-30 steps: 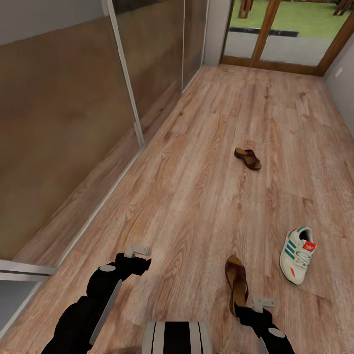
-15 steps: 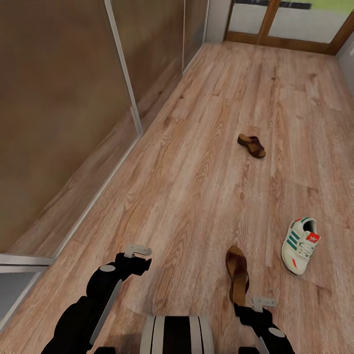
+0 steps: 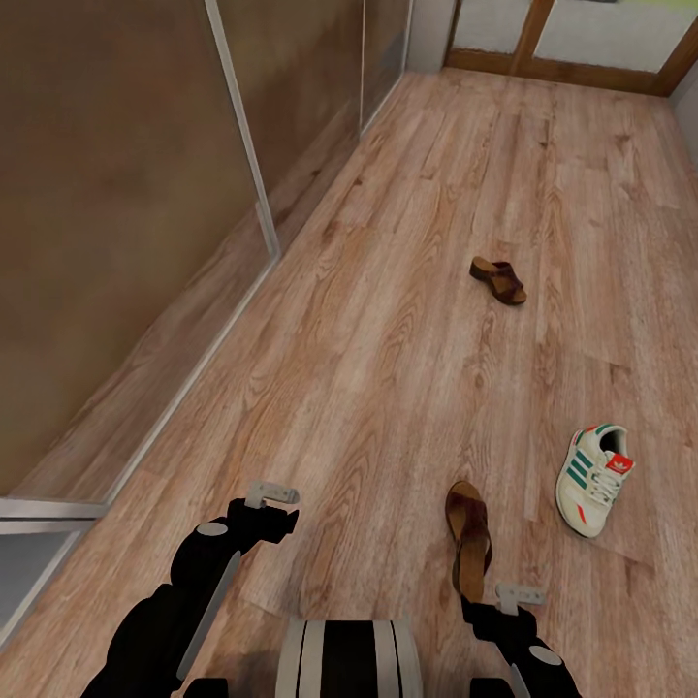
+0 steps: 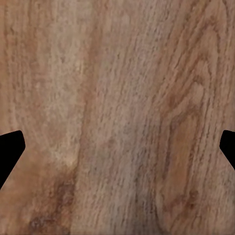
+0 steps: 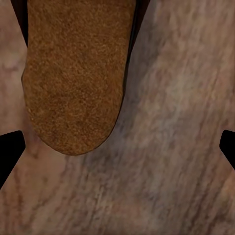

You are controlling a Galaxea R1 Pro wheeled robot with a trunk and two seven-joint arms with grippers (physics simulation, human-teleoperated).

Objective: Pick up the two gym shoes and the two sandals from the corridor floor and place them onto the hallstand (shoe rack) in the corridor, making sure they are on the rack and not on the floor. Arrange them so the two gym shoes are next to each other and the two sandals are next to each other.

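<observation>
Count on the corridor floor (image 3: 388, 320): two sandals, one gym shoe.

Near sandal (image 3: 469, 538): lies flat at about 5 o'clock in my head view, long axis running roughly 12 to 6, heel end toward me. My right wrist camera looks down on its tan footbed (image 5: 76, 73), rounded end on the planks.

Far sandal (image 3: 498, 280): at about 2 o'clock, well apart from the near one, lying slantwise.

Gym shoe (image 3: 591, 479): at about 4 o'clock, white with green stripes and a red tongue patch, upright on its sole, near the first sandal but not touching it.

My right gripper (image 3: 519, 597): just behind the near sandal's heel end, above the floor. Fingertips sit at the two edges of the wrist picture, so spread wide, holding nothing.

My left gripper (image 3: 271, 494): at about 7 o'clock, over bare planks (image 4: 117, 117). Fingertips likewise at the picture's edges: wide apart, holding nothing.

Glass sliding panels (image 3: 126, 223) run along 9 to 11 o'clock.
</observation>
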